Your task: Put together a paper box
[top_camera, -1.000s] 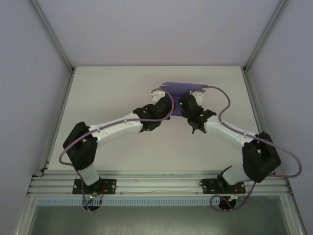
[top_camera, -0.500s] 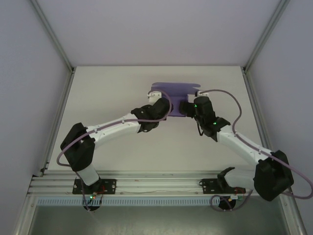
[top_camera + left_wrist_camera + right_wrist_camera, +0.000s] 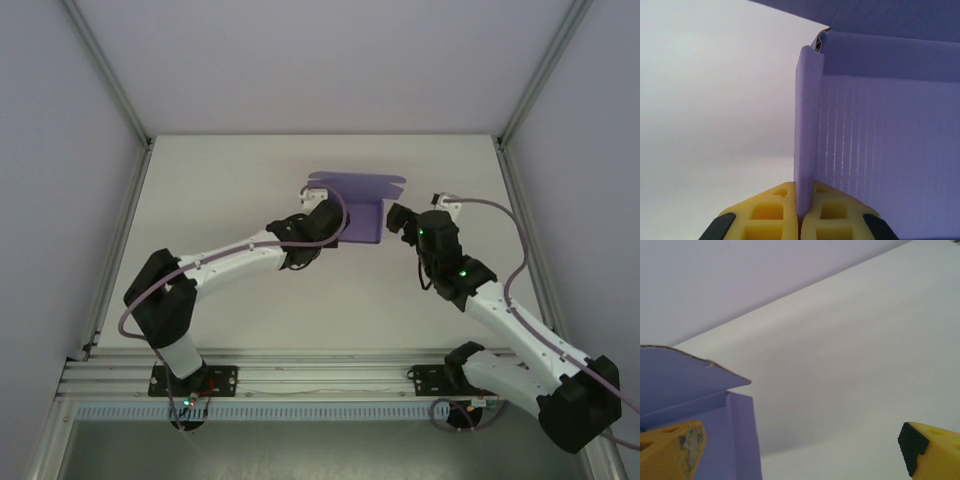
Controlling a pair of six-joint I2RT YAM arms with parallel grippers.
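My left gripper (image 3: 318, 222) pinches the left wall of the paper box (image 3: 365, 205), which sits mid-table toward the far side. My left wrist camera shows what the top view hides: that wall upright between my pressed fingers (image 3: 770, 210). My right gripper (image 3: 400, 218) is spread wide just beside the box's right edge, with bare table (image 3: 220, 190) to its right.
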